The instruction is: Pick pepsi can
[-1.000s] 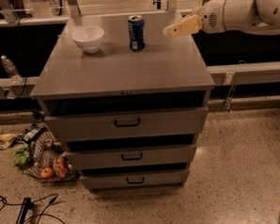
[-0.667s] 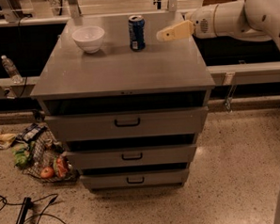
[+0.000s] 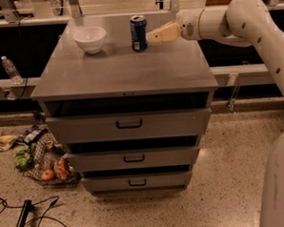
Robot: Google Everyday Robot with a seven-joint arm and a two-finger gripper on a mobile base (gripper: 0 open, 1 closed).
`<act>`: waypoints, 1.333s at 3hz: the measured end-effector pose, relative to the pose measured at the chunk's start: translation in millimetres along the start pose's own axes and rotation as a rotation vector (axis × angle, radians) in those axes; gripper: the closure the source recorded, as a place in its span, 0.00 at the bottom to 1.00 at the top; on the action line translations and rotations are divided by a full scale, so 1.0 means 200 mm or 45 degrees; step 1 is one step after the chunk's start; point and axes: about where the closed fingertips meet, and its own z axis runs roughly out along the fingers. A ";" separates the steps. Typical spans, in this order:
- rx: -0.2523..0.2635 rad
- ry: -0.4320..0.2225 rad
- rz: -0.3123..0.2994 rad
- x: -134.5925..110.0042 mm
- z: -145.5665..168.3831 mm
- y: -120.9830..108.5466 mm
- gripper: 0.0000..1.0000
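The pepsi can [image 3: 138,33], blue with a silver top, stands upright near the back middle of the grey cabinet top [image 3: 125,68]. My gripper [image 3: 152,36] reaches in from the right on a white arm, its tan fingertips just right of the can at its mid-height, close to it or touching it. The can stands on the cabinet top.
A white bowl [image 3: 90,39] sits left of the can. The cabinet has three drawers [image 3: 129,124] below. A clear plastic bottle [image 3: 10,69] stands at the far left behind the cabinet. A mesh bag of groceries [image 3: 44,161] and cables [image 3: 23,219] lie on the floor at left.
My gripper has moved left, from well to the right of the can to just beside it. The can and bowl have not moved.
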 end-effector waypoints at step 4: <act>-0.083 -0.055 -0.058 0.12 0.47 -0.04 0.00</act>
